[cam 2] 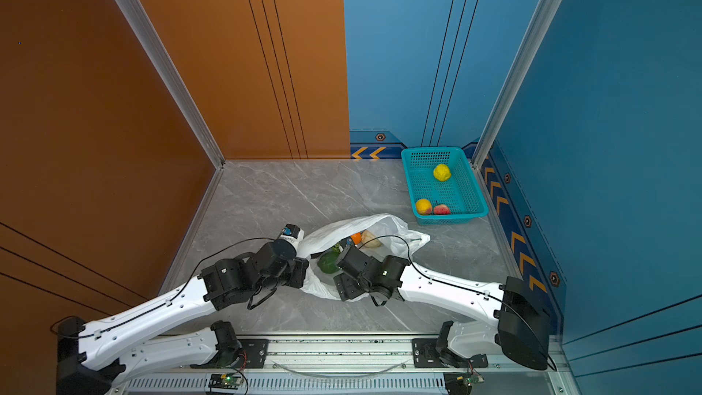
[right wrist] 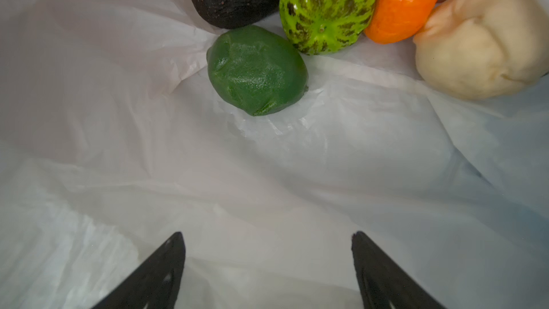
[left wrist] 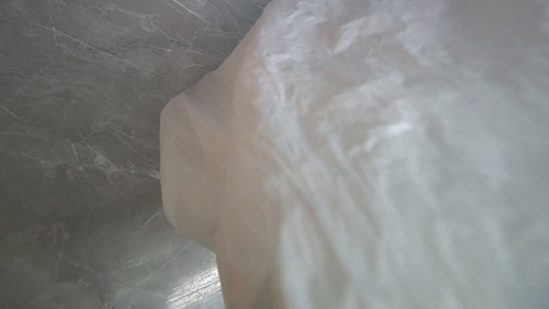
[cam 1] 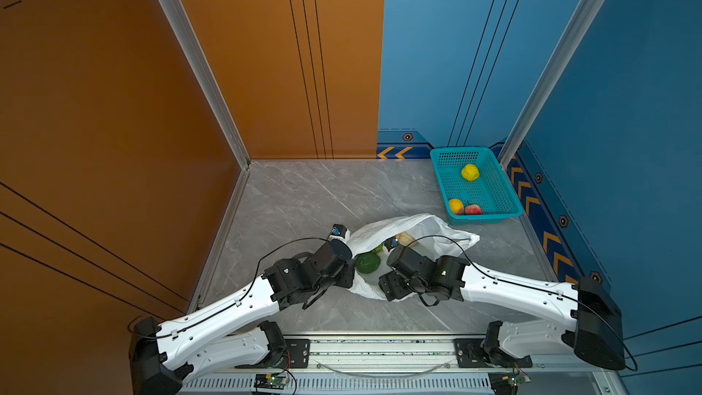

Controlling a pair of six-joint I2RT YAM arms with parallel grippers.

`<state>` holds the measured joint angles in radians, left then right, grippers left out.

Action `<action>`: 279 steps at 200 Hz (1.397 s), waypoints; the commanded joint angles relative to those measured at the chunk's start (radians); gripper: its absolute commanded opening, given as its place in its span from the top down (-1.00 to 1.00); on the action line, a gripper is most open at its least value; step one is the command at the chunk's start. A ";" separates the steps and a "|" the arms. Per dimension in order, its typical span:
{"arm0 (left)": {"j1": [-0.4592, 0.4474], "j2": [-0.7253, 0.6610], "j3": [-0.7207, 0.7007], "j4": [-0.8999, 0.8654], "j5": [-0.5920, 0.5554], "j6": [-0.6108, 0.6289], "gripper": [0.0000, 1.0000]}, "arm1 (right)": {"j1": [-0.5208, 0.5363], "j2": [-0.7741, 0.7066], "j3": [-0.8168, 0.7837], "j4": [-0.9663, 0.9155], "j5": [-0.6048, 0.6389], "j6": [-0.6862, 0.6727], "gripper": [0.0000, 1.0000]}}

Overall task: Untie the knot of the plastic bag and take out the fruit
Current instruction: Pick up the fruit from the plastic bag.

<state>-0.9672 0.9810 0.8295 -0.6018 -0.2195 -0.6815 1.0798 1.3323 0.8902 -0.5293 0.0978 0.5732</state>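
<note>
Fruit (right wrist: 257, 69) lies inside plastic bag (right wrist: 267, 173), ahead of right gripper (right wrist: 268, 234).

Grey marble-patterned tabletop (cam 1: 304, 203), pale veins, walled on three sides. Lying on it: white plastic bag (cam 1: 418, 224), crumpled, near front centre; teal basket (cam 1: 494, 188) in far right corner, just beside the bag.

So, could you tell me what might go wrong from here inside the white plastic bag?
The open right gripper sits over loose film of the thin white plastic bag; closing could pinch plastic along with the round dark green fruit. That fruit lies beside the striped light green fruit; a nudge might roll it away.
</note>
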 commanded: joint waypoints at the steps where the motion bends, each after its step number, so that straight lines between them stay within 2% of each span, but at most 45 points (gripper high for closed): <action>1: 0.010 -0.001 -0.010 -0.003 0.008 -0.013 1.00 | -0.014 0.042 -0.016 0.078 -0.015 0.045 -0.74; 29: 0.009 0.001 -0.016 -0.004 0.020 -0.002 1.00 | -0.071 0.097 -0.007 0.111 -0.060 0.098 -0.62; 57: 0.011 0.008 -0.027 -0.005 0.046 0.012 1.00 | -0.110 0.144 0.031 0.128 -0.054 0.169 -0.60; 117: 0.014 0.055 -0.001 -0.029 0.101 0.035 1.00 | -0.123 0.193 -0.002 0.362 0.001 0.403 -0.60; 184: 0.017 0.090 0.018 -0.050 0.120 0.045 1.00 | -0.113 0.308 0.022 0.490 -0.020 0.503 -0.74; 241: 0.019 0.084 0.016 -0.052 0.124 0.046 1.00 | -0.100 0.382 0.090 0.474 -0.011 0.489 -0.96; 279: 0.021 0.090 0.018 -0.051 0.128 0.046 1.00 | -0.103 0.434 0.108 0.489 -0.024 0.503 -0.94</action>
<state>-0.9604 1.0687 0.8196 -0.6254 -0.1127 -0.6502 0.9760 1.7271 0.9730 -0.0521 0.0795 1.0546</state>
